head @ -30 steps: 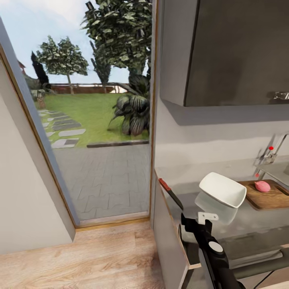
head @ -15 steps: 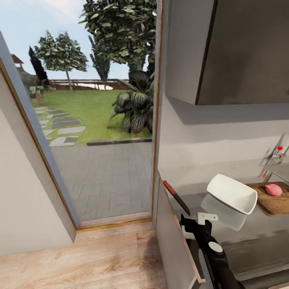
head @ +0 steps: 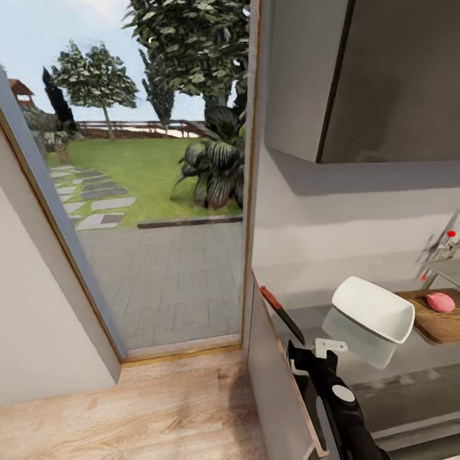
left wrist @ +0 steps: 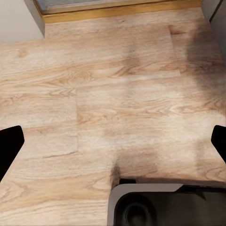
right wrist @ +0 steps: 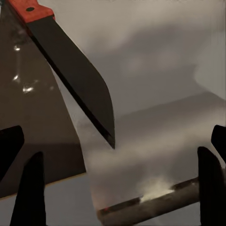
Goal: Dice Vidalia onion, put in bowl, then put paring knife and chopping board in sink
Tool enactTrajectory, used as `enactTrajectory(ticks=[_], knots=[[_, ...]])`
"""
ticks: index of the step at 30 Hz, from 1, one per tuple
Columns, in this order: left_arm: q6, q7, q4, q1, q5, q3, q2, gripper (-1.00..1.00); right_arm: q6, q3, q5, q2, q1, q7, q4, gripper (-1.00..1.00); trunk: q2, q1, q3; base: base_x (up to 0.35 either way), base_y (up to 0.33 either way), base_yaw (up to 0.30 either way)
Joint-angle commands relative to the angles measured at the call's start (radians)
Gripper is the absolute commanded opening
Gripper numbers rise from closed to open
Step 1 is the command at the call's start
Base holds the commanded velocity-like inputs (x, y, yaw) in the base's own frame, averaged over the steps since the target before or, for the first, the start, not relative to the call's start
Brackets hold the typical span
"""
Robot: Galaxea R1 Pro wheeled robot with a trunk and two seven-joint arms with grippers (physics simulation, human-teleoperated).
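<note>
The paring knife (head: 281,314), red handle and dark blade, lies at the near left end of the grey countertop (head: 390,374). My right gripper (head: 305,359) hovers just in front of the knife, open and empty. In the right wrist view the paring knife (right wrist: 77,70) lies beyond my right gripper (right wrist: 115,162), whose fingers are spread wide. The white bowl (head: 374,309) sits tilted to the right of the knife. Further right, the pinkish Vidalia onion (head: 440,301) rests on the chopping board (head: 441,322). The sink's tap (head: 439,250) shows at the picture's edge. My left gripper (left wrist: 113,146) hangs open over the floor.
A tall glass door (head: 147,191) at the left looks onto a garden. The wooden floor (head: 128,415) spreads below it. A grey wall cabinet (head: 358,76) hangs over the counter. A long dark cabinet handle (right wrist: 150,203) runs under the counter edge.
The camera has turned a little, so the bowl, board and onion sit further right in the picture. My right arm keeps its pose near the knife.
</note>
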Motion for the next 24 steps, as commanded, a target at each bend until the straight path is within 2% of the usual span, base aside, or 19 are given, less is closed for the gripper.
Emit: enactTrajectory(ticks=[1, 5, 9, 15, 24], knots=[[-0.002, 0.005, -0.001, 0.0, 0.009, -0.007, 0.002, 1.0, 0.007, -0.001, 0.01, 0.001, -0.001, 0.0, -0.002, 1.0, -0.001, 0.0, -0.002, 0.092, 0.02, 0.0], [-0.003, 0.005, -0.001, 0.0, 0.009, -0.007, 0.002, 1.0, 0.007, -0.023, 0.01, -0.001, -0.001, 0.001, -0.002, 1.0, -0.001, 0.0, -0.002, 0.088, 0.133, 0.0], [-0.003, 0.005, -0.002, 0.0, 0.009, -0.007, 0.002, 1.0, 0.005, -0.064, 0.009, -0.001, -0.001, 0.003, -0.003, 1.0, -0.001, 0.0, -0.002, 0.032, 0.05, -0.038], [-0.003, 0.004, -0.001, 0.0, 0.009, -0.008, 0.002, 1.0, 0.005, -0.069, 0.009, -0.001, -0.001, 0.003, -0.002, 1.0, -0.001, 0.0, 0.003, 0.003, 0.029, -0.17], [-0.003, 0.004, -0.001, 0.0, 0.009, -0.008, 0.002, 1.0, 0.005, -0.07, 0.009, -0.001, -0.001, 0.003, -0.002, 1.0, -0.001, 0.0, 0.011, 0.0, 0.236, -0.181]])
